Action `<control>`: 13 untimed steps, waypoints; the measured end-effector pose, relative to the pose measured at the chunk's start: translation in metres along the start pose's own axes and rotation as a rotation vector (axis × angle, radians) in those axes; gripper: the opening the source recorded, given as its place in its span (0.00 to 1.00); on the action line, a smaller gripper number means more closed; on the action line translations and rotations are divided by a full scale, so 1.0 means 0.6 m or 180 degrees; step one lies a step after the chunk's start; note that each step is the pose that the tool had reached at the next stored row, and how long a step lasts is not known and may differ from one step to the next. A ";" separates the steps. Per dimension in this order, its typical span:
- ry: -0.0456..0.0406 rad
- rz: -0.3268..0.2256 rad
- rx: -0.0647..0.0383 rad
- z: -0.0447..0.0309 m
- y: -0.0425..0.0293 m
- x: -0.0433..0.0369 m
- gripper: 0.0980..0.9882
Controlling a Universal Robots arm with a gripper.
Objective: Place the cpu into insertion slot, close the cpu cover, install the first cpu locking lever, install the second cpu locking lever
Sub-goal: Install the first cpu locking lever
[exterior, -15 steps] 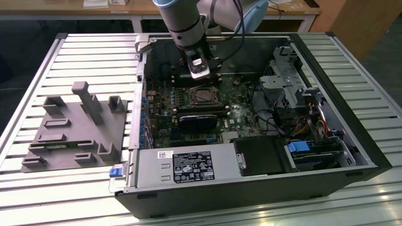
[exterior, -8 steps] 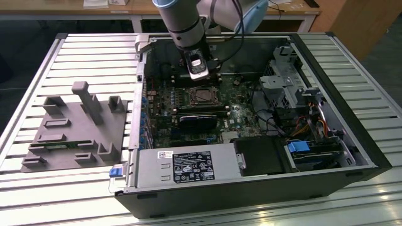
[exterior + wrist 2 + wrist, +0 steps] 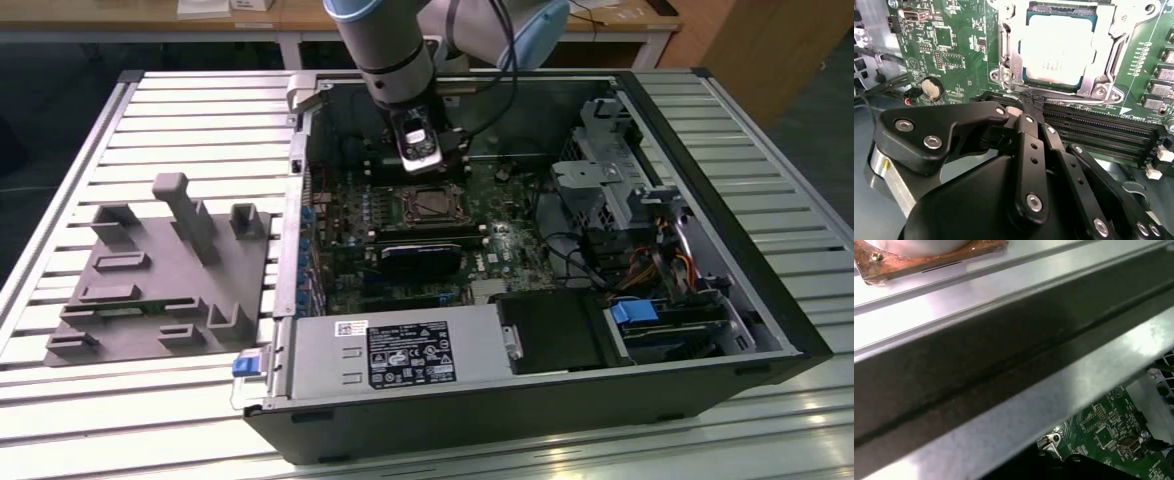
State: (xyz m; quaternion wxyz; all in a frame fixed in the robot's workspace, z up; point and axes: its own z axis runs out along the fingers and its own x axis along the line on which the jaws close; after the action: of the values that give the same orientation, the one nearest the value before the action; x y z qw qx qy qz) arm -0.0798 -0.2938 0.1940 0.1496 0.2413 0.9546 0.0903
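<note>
Where the arm reaches down into the open computer case [image 3: 781, 330] in the exterior view, the gripper [image 3: 420, 160] is held just above the insertion slot [image 3: 403, 206] on the green motherboard [image 3: 514, 245]. In the second wrist view the cpu [image 3: 1059, 47] is seen seated flat in that slot, its pale metal top facing up. The cpu cover [image 3: 1111, 55] is laid down over it, so that the silvery frame surrounds the chip on all sides. A thin metal rod [image 3: 1064, 94] is seen running along the edge of the cover nearest the long black memory slots [image 3: 1104, 127].

The gripper [image 3: 1021, 109] is positioned at that same edge, between the socket and the memory slots. Its black fingers [image 3: 1029, 130] are drawn together at the tips, no gap is visible between them, and nothing is seen to be held. Whether the tips touch the rod cannot be told.

A round coin battery [image 3: 931, 88] is mounted on the board beside the socket. Outside the case, towards the exterior view's left, a grey moulded fixture [image 3: 160, 270] is set on the slatted metal table [image 3: 134, 420].
</note>
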 end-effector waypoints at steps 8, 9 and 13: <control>-0.0023 0.0012 0.0038 0.007 -0.002 0.001 0.00; -0.0024 0.0014 0.0039 0.008 -0.002 0.001 0.00; -0.0025 0.0018 0.0043 0.009 -0.001 0.001 0.00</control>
State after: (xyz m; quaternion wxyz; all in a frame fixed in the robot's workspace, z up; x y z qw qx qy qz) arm -0.0787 -0.2938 0.1887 0.1514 0.2453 0.9539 0.0834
